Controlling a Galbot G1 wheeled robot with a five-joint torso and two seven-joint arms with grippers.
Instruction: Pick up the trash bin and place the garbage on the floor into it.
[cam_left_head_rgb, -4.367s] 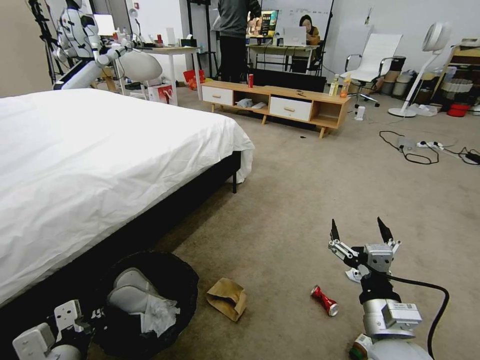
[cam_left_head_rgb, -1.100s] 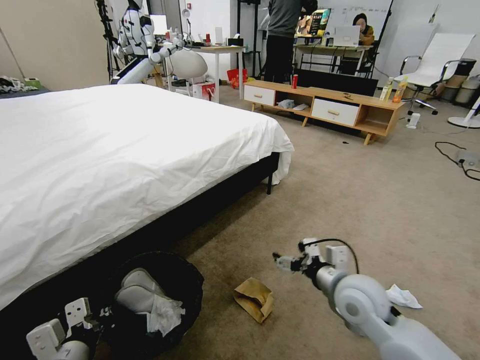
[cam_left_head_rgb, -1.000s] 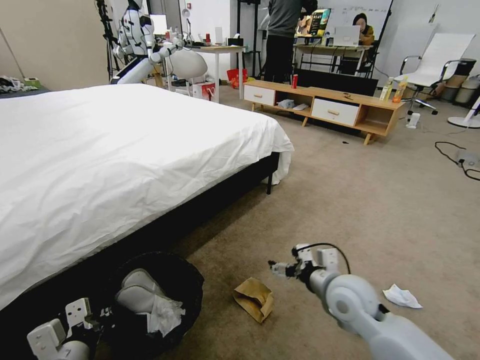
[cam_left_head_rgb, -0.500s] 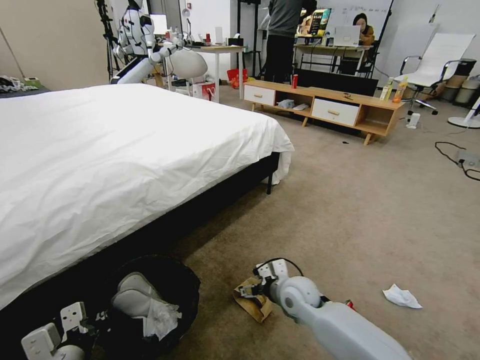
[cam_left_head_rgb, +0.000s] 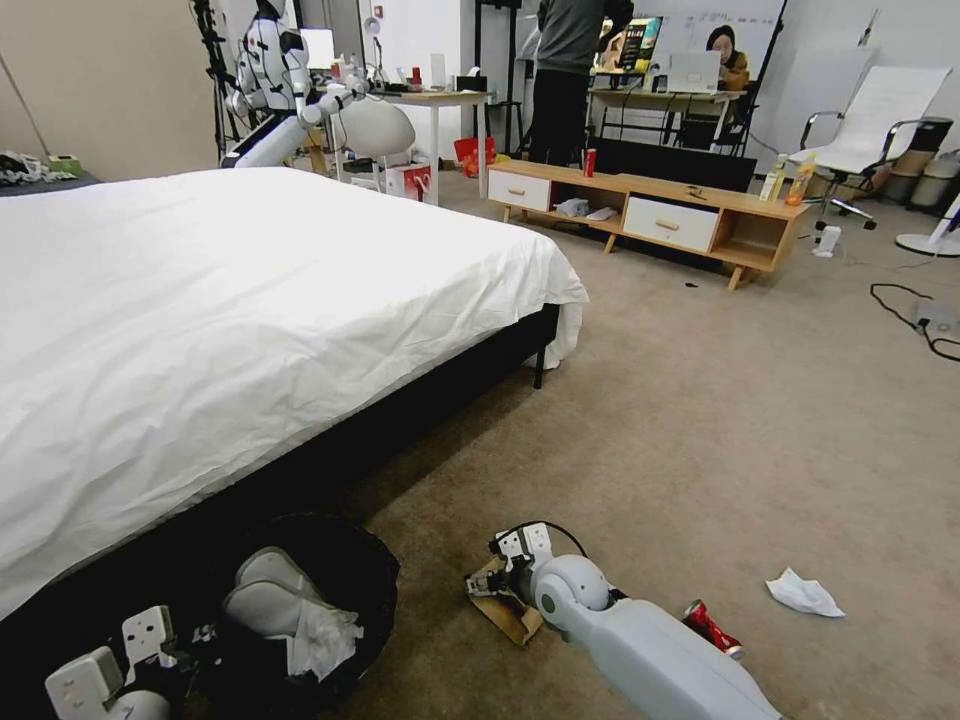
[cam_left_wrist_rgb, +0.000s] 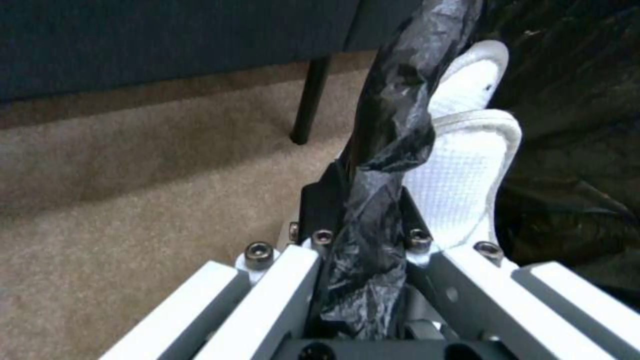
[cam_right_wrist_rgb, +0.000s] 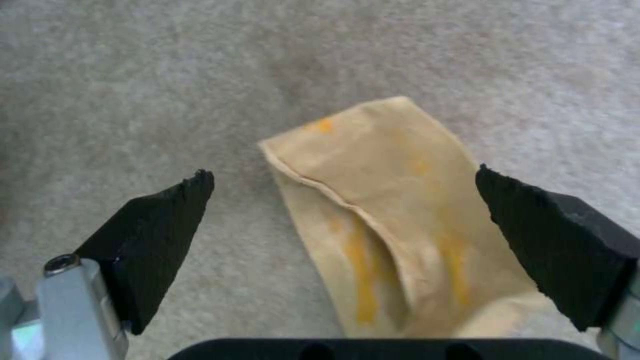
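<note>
The trash bin (cam_left_head_rgb: 350, 570), lined with a black bag, hangs low beside the bed with white slippers (cam_left_head_rgb: 265, 590) and a tissue inside. My left gripper (cam_left_head_rgb: 135, 650) is shut on its rim; in the left wrist view the left gripper (cam_left_wrist_rgb: 363, 210) pinches rim and black bag (cam_left_wrist_rgb: 393, 115). On the floor (cam_left_head_rgb: 700, 420) lies a brown paper bag (cam_left_head_rgb: 508, 612). My right gripper (cam_left_head_rgb: 490, 585) hovers just over it, open, and in the right wrist view the right gripper (cam_right_wrist_rgb: 343, 172) straddles the paper bag (cam_right_wrist_rgb: 387, 210). A crushed red can (cam_left_head_rgb: 712, 628) and a white tissue (cam_left_head_rgb: 803, 592) lie to the right.
The bed (cam_left_head_rgb: 250, 300) with its white sheet and black frame fills the left; one bed leg (cam_left_head_rgb: 538, 365) stands on the carpet. A low wooden cabinet (cam_left_head_rgb: 650, 215) stands beyond the bed. Cables (cam_left_head_rgb: 925, 325) trail at far right. Open carpet stretches ahead.
My right arm has swung left and dropped from above the carpet onto the paper bag. The crushed can behind it has come back into sight. The bin stays held.
</note>
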